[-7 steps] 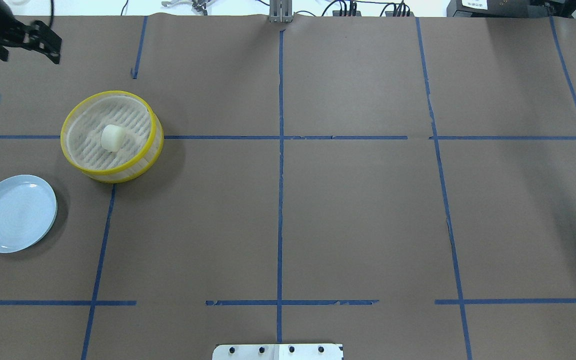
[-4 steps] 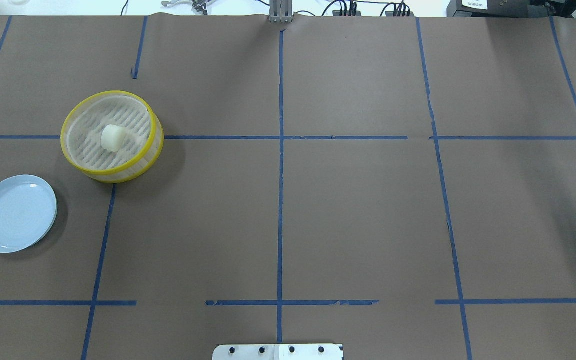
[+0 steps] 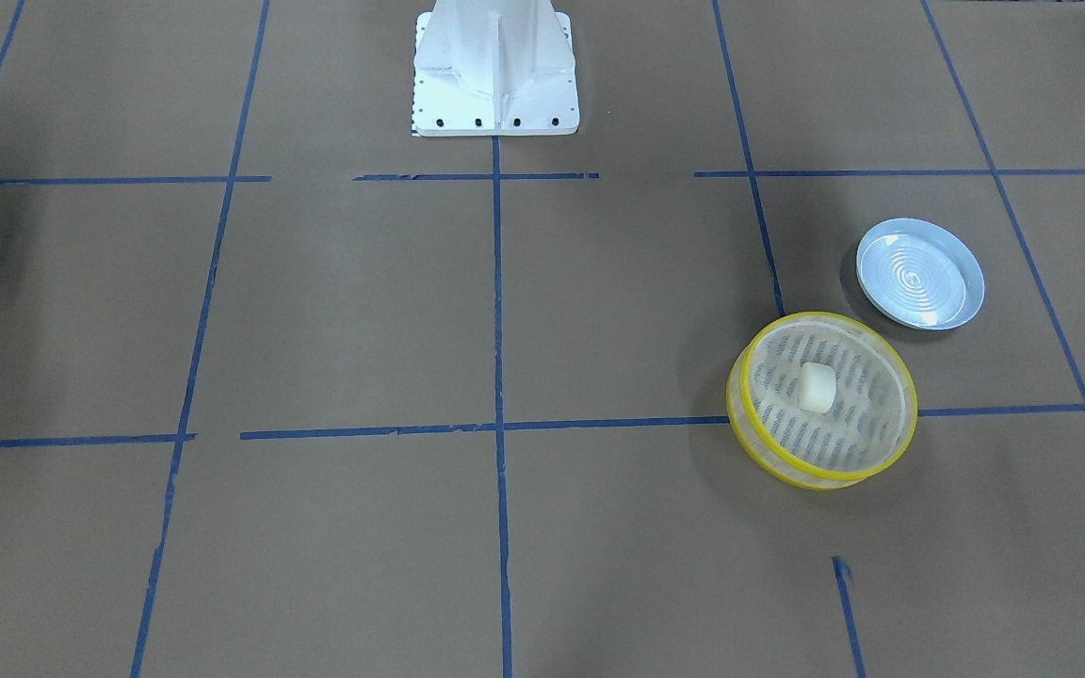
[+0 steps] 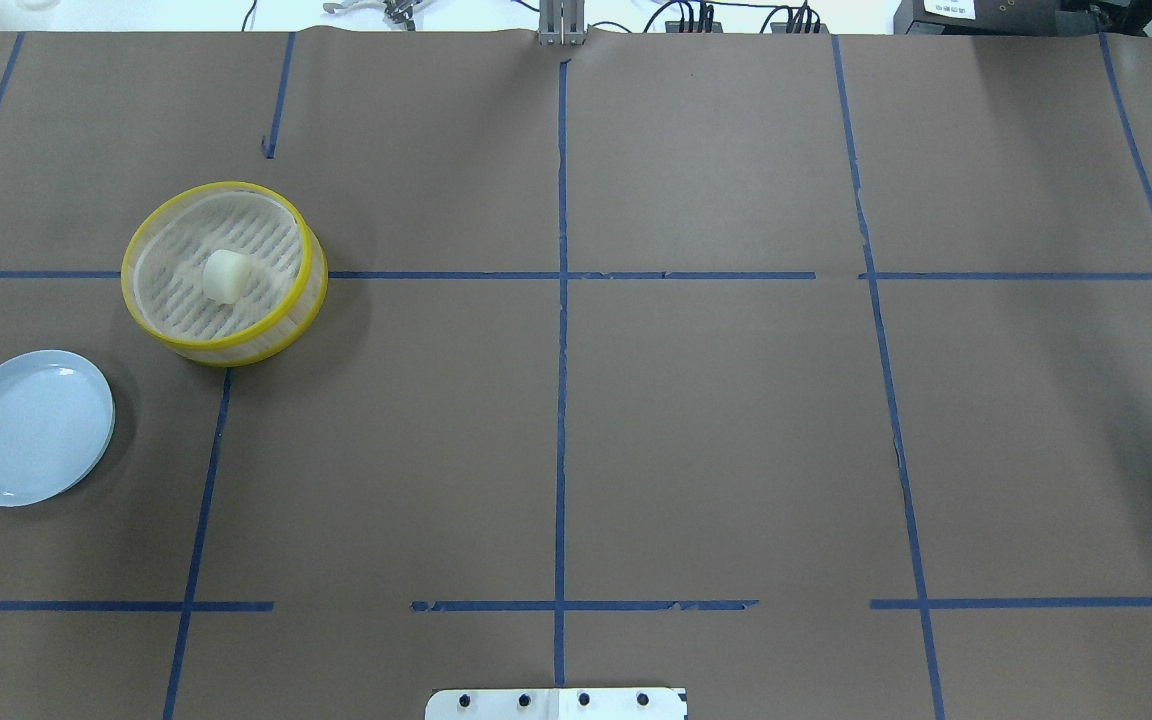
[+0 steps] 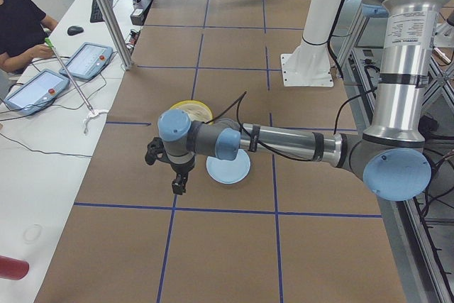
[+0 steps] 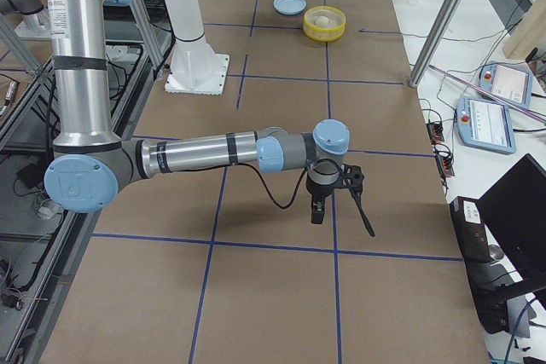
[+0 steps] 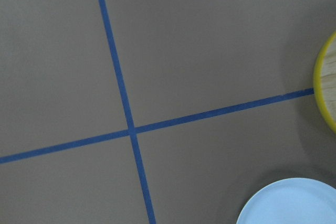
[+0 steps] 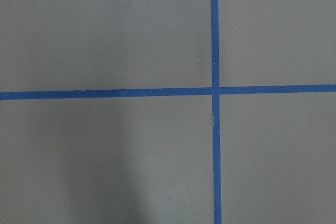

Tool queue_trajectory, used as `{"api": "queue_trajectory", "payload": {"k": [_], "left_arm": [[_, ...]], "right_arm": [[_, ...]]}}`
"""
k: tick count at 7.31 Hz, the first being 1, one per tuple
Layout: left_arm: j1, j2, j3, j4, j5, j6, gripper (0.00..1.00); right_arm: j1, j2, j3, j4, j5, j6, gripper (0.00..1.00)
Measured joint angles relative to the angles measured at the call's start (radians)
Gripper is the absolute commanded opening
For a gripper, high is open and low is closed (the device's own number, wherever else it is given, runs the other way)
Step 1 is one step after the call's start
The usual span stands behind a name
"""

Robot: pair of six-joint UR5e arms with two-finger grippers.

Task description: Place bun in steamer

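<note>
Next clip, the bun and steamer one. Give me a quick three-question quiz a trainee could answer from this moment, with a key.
1. True or false: the bun rests inside the steamer.
2. What does the pale blue plate hold? A) a second bun B) nothing C) a lid
3. Fill in: the steamer stands on the robot's ___ side.

Key: 1 true; 2 B; 3 left.
</note>
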Motion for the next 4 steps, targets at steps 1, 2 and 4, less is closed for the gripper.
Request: {"api": "queue_trajectory", "payload": {"k": [1, 2, 4], "left_arm": [[-0.036, 0.027, 0.004, -0.004, 0.000, 0.001, 1.00], [-0.079, 0.038, 0.001, -0.003, 0.005, 0.001, 1.00], [-0.132, 0.036, -0.002, 0.001, 0.030, -0.002, 1.00]], "right_arm": [[0.000, 0.000, 0.000, 0.000, 0.000, 0.000, 1.00], [0.000, 0.000, 0.000, 0.000, 0.000, 0.000, 1.00], [0.000, 0.000, 0.000, 0.000, 0.000, 0.000, 1.00]]}}
